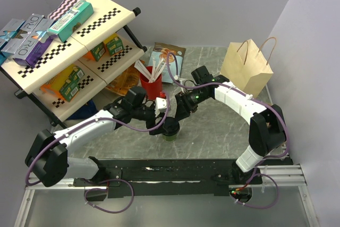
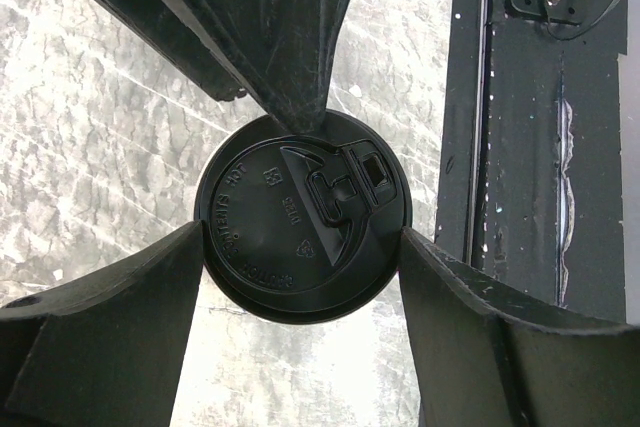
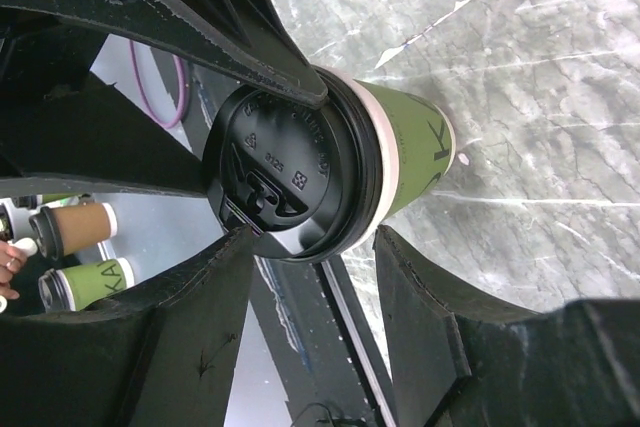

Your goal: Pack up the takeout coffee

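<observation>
Takeout coffee [image 2: 300, 215] between left claw [image 2: 302, 240] fingers

Pale lavender-grey walls [image 1: 202, 3] across the top and right of the frame, grey marble-patterned tabletop [image 1: 223, 131] in the centre, cream two-tier shelf [image 1: 109, 6] with checkered edges upper left, even diffuse light.
</observation>
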`<state>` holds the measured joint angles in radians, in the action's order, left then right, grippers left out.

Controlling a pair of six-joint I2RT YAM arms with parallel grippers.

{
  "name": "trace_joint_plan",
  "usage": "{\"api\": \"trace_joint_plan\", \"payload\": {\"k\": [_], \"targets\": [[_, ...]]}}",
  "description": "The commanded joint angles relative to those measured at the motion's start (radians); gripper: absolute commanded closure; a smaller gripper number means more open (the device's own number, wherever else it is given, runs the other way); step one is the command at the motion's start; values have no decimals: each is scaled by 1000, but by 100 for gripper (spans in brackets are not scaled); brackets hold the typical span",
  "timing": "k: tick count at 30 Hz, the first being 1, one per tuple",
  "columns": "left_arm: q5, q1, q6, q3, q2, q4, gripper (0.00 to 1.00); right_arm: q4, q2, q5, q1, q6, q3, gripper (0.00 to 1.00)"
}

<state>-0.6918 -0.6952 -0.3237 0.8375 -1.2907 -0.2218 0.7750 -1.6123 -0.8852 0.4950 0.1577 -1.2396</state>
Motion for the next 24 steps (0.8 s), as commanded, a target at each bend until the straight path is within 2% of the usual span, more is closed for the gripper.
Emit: {"api": "trace_joint_plan", "payload": {"k": [1, 24], "targets": [[-26, -3, 6, 58, 14, 22, 23, -3, 26, -38, 2, 8, -9, 41], [-55, -3, -34, 35, 18, -34, 21, -6, 26, -38, 7, 5, -1, 41]]}}
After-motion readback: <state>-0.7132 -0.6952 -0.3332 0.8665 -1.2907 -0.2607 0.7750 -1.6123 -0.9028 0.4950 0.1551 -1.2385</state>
